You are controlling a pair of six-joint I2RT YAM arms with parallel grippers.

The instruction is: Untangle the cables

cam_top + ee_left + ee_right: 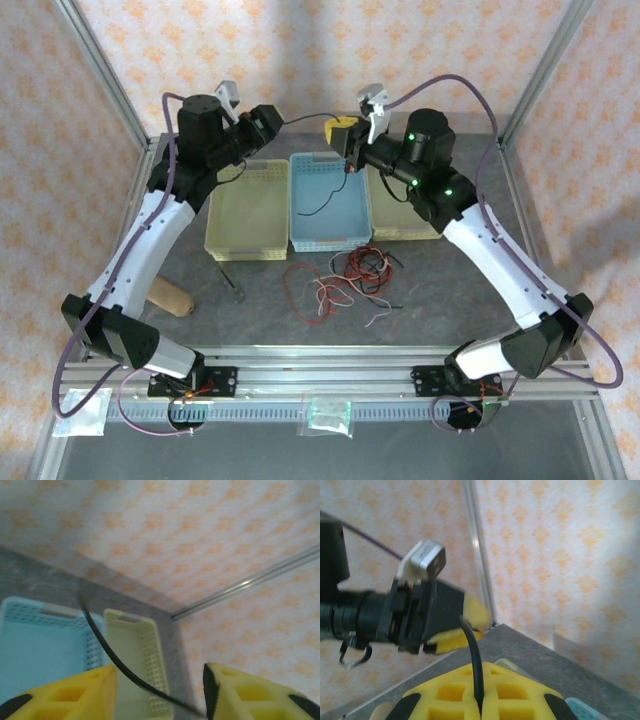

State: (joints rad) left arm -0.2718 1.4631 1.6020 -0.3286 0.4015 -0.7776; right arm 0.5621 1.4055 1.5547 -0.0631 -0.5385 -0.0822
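right gripper (479,702): pressed together, black cable (474,655) pinched | left gripper (160,690): spread, cable passed between fingers | other cables (345,280): seen tangled on table (450,300)

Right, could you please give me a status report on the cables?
Left pincer open, black cable crossing its gap. Right pincer shut on it, tail hanging into blue basket. Other cables tangled on table. Nothing blocking.

Far middle being blocked by row of baskets (328,240), black cable (476,670) being strung above. Near centre being cluttered by cable tangle (362,266). Near-right table (450,290) being left passable.
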